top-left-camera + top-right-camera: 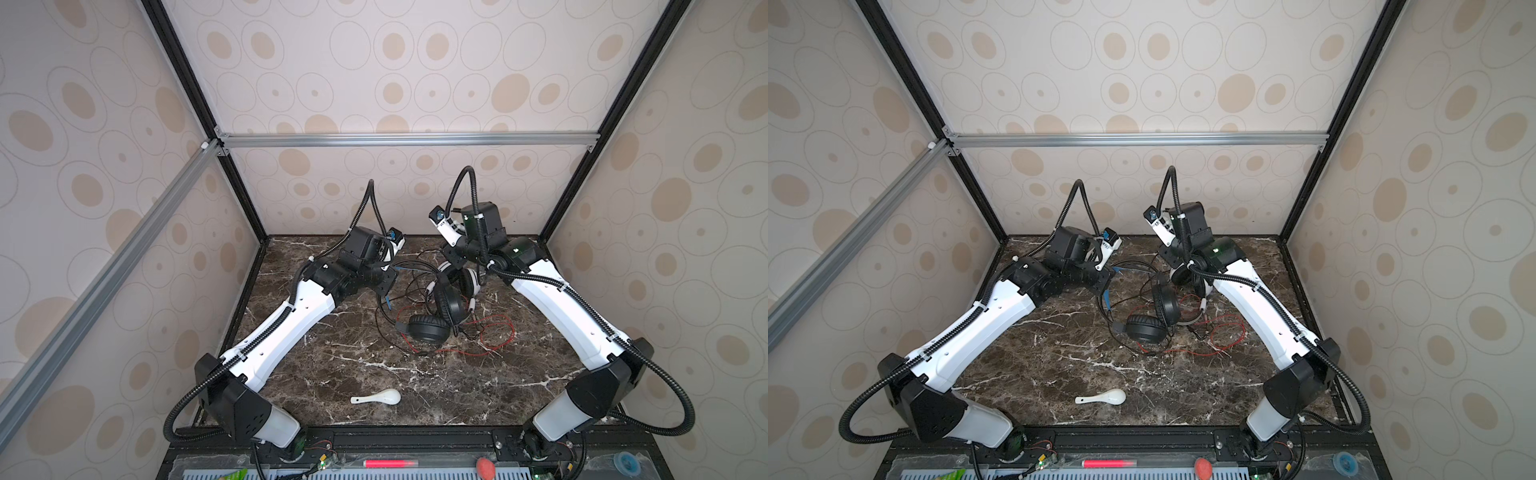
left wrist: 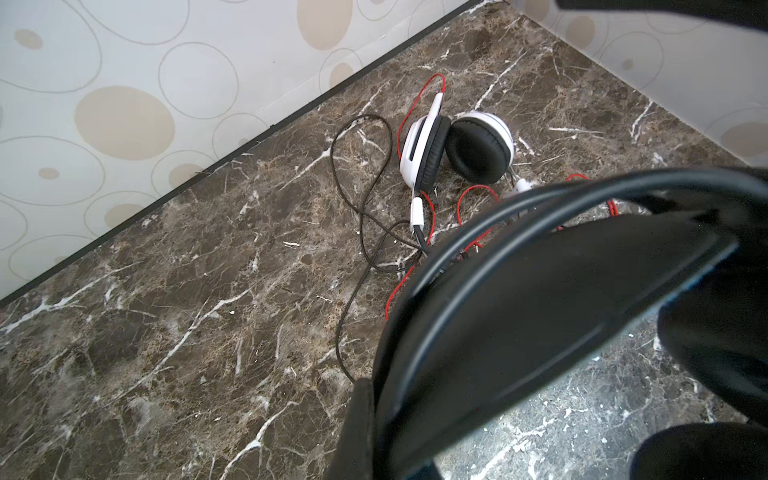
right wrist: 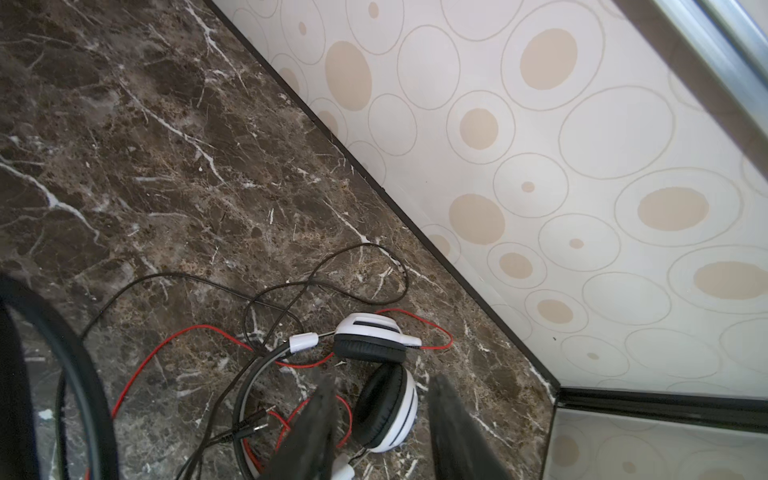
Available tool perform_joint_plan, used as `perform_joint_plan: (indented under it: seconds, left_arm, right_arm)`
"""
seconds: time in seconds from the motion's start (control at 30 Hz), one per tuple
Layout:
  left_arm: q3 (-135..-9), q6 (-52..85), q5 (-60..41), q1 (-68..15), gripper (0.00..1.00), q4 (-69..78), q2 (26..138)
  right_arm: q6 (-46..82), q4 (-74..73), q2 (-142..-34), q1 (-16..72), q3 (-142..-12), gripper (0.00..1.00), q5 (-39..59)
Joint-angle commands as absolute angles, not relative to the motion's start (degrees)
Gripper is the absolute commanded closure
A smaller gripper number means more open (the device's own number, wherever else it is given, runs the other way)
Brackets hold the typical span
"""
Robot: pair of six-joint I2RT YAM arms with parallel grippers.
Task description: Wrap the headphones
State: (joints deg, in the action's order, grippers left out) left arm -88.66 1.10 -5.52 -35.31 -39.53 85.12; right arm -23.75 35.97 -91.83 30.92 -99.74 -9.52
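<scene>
Trailing tangled cords point(image 3: 187, 328), black headset point(image 1: 428, 332) neighbours white headset point(image 2: 417, 145).

Bench point(image 1: 316, 374): polished brown marble look. White headset point(image 2: 417, 143): glossy plastic shells, matt black earpads point(image 2: 478, 151). Spoon point(image 1: 380, 397): glazed white.

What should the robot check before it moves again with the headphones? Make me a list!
1. Left end effector has a grip: ok, it is shut on the headband of the black headphones.
2. Right end effector ready to grab: ok, its fingers stand apart on either side of an earcup of the white headphones, not clamped.
3. Red cord wrapped: not ok, it lies in loose loops on the table.
4. Black cord wrapped: not ok, it sprawls and crosses the red one.
5. Spoon out of the way: ok, it lies apart from both headsets.
</scene>
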Motion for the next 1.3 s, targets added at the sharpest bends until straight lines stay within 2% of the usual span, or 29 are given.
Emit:
perform_joint_plan:
  seconds: [0.0,0.17,0.37,0.53,0.7,0.77,0.83,1.27]
  left_arm:
    - [-93.0,4.2,-8.3,-35.7,1.0,-38.4,82.2]
    - [-95.0,8.5,-9.2,-35.8,1.0,-37.3,81.3]
    - [-102.1,12.5,-9.0,-35.7,1.0,-38.7,82.4]
    - [-112.9,13.6,-8.0,-35.6,1.0,-43.9,86.6]
    - [-126.2,16.3,-5.9,-35.6,1.0,-48.9,91.7]
    - [-129.5,17.5,-6.0,-35.5,1.0,-49.8,93.1]
    - [-131.6,18.7,-6.2,-35.4,1.0,-49.9,93.9]
    - [-131.0,22.5,-7.9,-35.1,1.0,-46.4,93.6]
  right_arm:
    - [-19.8,32.6,-89.8,29.2,-97.6,0.5,-4.7]
    - [-11.9,25.5,-85.3,21.6,-90.4,0.39,5.9]
    - [0.6,1.8,-77.3,10.2,-72.6,0.3,23.9]
    - [-0.1,-5.9,-76.7,9.2,-66.8,0.31,31.3]
    - [0.2,-11.2,-76.1,9.0,-62.2,0.26,36.6]
    - [0.0,-10.9,-76.7,9.0,-62.3,0.16,39.4]
    - [0.6,-11.2,-77.2,9.0,-62.3,0.0,39.7]
    - [0.9,-22.6,-88.5,11.1,-64.8,0.0,42.1]
